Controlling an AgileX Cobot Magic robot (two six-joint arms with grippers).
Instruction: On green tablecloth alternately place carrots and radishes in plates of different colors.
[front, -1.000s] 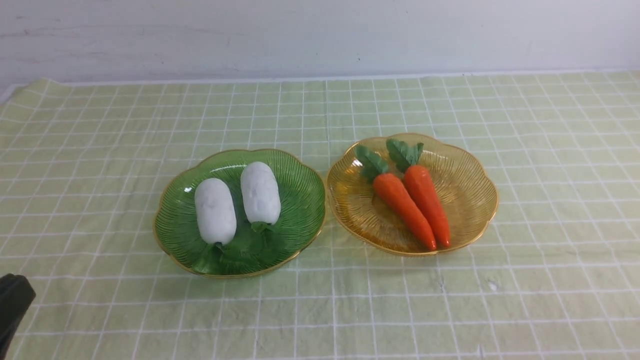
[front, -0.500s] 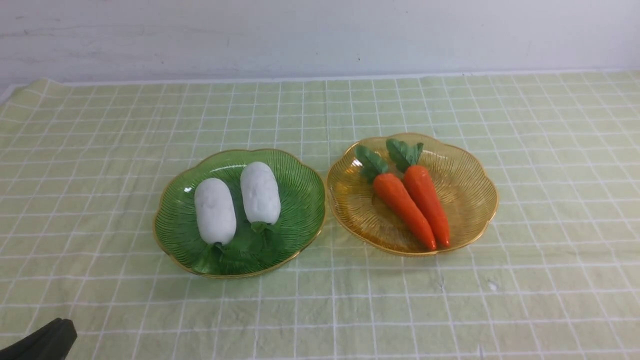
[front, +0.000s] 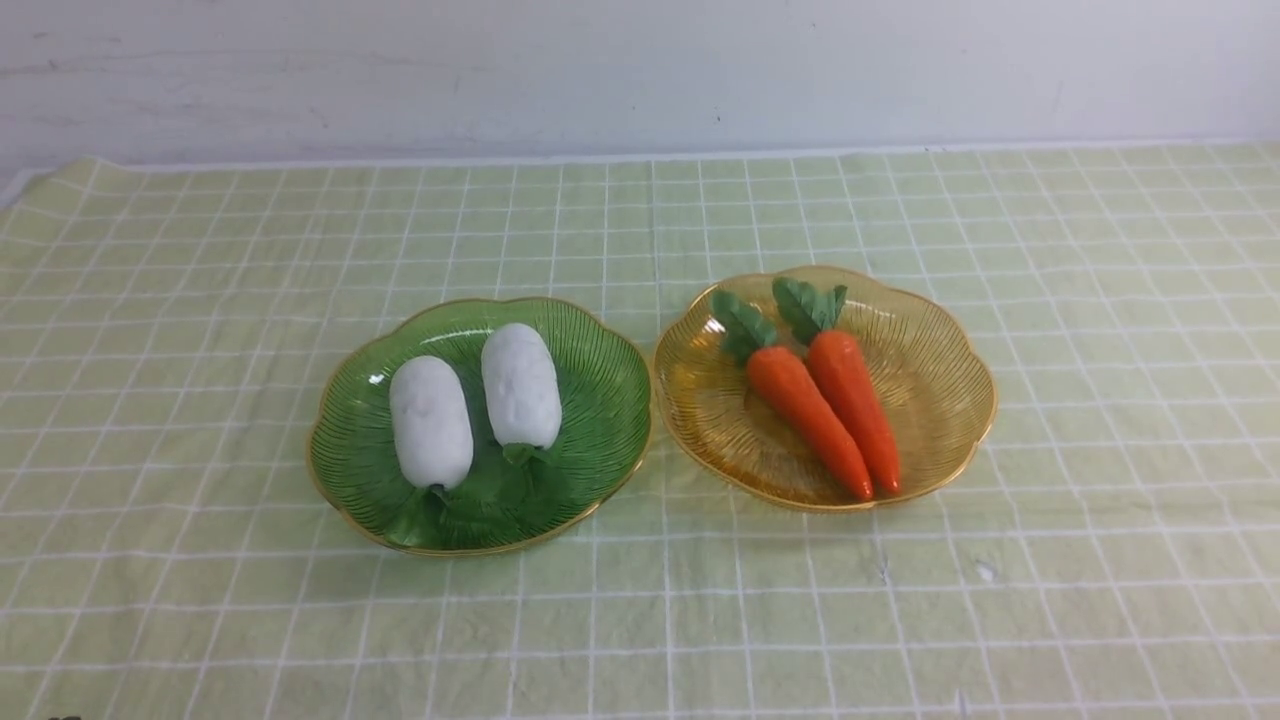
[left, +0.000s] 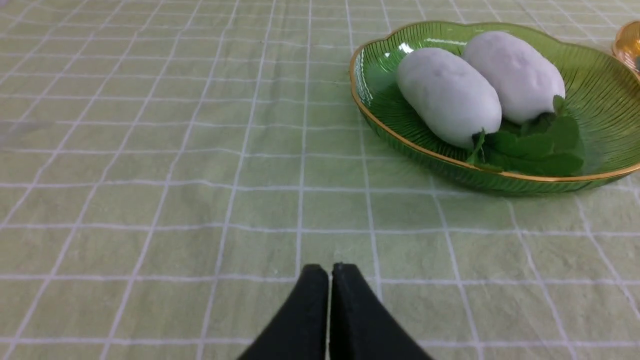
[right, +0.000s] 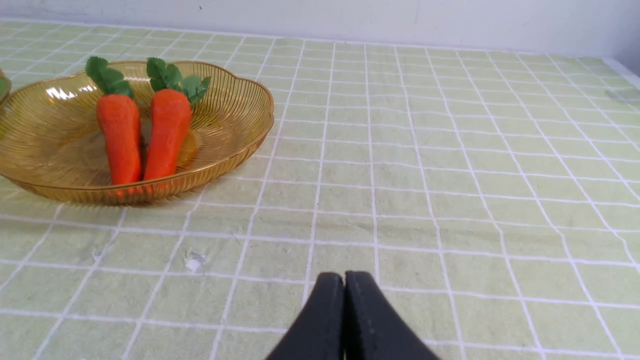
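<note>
Left end effector (left: 330, 272): tips pressed together, empty, low over the cloth (left: 150, 175).
Right end effector (right: 344, 282): tips pressed together, empty.
Radishes (left: 480, 85): both in green plate (left: 590, 70), ahead of the left end effector, off to one side.
Carrots (right: 142, 132): both in amber plate (right: 240, 120), ahead of the right end effector, side by side.
Risk: likely little; sorting looks finished, but a low sweep could snag the wrinkled cloth and shift the plates.

From the front we look down over both plates (front: 650, 400); our low wrist views each share one, perhaps overlapping slightly at the rims.
</note>
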